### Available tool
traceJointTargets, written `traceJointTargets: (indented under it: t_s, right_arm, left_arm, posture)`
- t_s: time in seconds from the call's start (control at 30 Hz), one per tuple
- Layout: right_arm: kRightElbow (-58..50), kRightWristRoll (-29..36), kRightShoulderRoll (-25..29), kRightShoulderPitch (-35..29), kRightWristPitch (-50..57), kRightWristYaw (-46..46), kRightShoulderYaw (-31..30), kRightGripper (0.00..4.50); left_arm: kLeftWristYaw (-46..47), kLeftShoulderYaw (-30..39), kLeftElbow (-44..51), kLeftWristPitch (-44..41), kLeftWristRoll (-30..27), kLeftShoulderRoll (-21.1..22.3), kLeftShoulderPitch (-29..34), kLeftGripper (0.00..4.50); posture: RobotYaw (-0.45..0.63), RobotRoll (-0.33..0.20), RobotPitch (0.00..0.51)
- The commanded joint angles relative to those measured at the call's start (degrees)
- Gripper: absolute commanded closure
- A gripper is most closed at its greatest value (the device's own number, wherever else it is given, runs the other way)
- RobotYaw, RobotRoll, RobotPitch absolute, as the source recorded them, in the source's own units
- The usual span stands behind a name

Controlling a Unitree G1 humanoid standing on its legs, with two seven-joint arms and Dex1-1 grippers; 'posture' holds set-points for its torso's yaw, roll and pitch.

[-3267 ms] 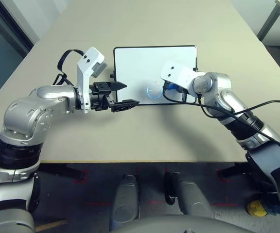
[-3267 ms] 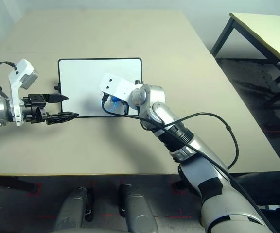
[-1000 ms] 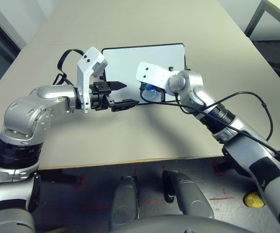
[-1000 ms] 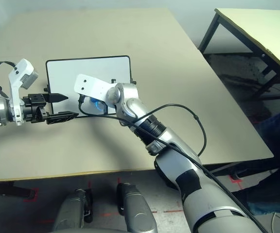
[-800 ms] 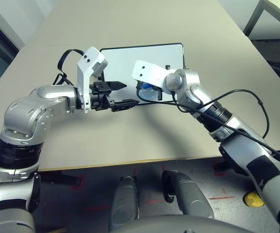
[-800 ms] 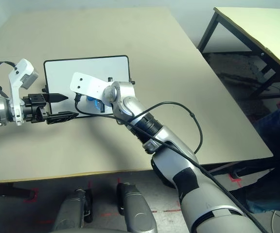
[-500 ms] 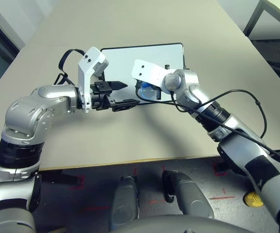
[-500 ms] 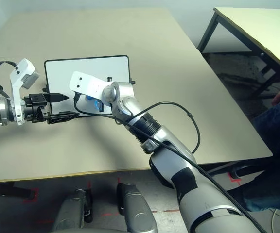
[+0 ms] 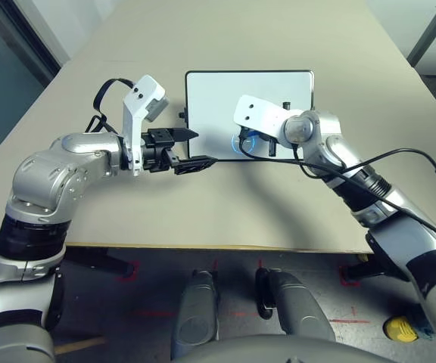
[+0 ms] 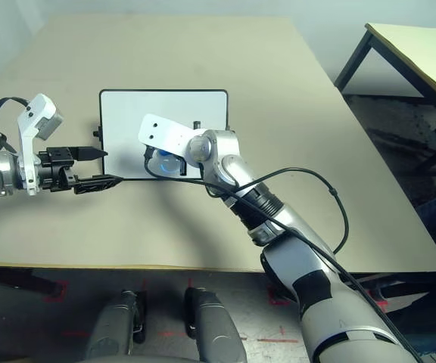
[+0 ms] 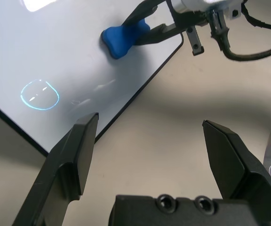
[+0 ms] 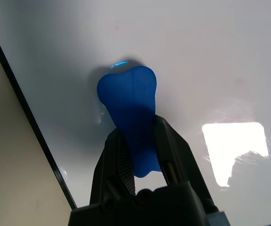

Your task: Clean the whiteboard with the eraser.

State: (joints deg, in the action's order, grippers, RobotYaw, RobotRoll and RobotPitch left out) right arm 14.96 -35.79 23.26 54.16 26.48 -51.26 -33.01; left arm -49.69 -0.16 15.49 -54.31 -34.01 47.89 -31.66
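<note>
The whiteboard point(image 9: 225, 94) lies flat on the tan table, white with a thin black frame. My right gripper point(image 9: 250, 141) is shut on the blue bone-shaped eraser point(image 12: 128, 108) and presses its free end onto the board near the near edge, about midway along it. From the left wrist, the eraser point(image 11: 123, 36) shows on the board with the right gripper's fingers around it. A pale blue ring point(image 11: 40, 94) shows on the white surface. My left gripper point(image 9: 197, 147) hovers open and empty just off the board's near left corner.
A black cable point(image 9: 400, 162) loops off my right forearm over the table. The table's front edge point(image 9: 203, 246) runs close below both arms. A second table point(image 10: 422, 45) stands off to the right, and a yellow object point(image 9: 400, 327) lies on the floor.
The camera view has shifted. My right gripper has slid the eraser a little to the left along the board's near part. The left arm holds its place, still open.
</note>
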Motion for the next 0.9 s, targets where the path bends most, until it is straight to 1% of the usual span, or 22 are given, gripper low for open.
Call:
traceJointTargets:
  t_s: [0.03, 0.27, 0.4, 0.53, 0.9]
  right_arm:
    - [2.48, -1.35, 3.87, -3.70, 4.43, -1.50, 0.69, 3.72]
    - [0.77, -1.48, 4.88, -3.92, 6.53, -2.32, 0.61, 3.72]
    - [0.68, -1.32, 3.08, -3.19, 7.28, -2.09, 0.14, 3.72]
    - [1.39, -1.16, 0.03, -1.63, 7.47, -1.70, -0.67, 3.72]
    - [6.82, -1.26, -10.41, 3.87, 5.52, 0.17, -2.46, 3.72]
  left_arm:
    - [-0.40, -0.17, 0.08, 0.05, 0.27, 0.32, 0.55, 0.00]
    - [-0.62, -0.40, -0.43, 0.46, 0.55, 0.23, 0.44, 0.00]
    - [-0.66, -0.63, -0.67, 0.69, 0.76, -0.06, 0.28, 0.00]
    - [-0.70, -0.71, -0.75, 0.76, 0.93, -0.24, 0.16, 0.00]
    - [-0.40, -0.42, -0.03, 0.00, 0.68, -0.48, 0.36, 0.00]
  posture:
    - [-0.05, 0.000, 0.188]
    - [-0.06, 0.000, 0.187]
    - [-0.06, 0.000, 0.186]
    - [-0.05, 0.000, 0.186]
    - [-0.04, 0.000, 0.186]
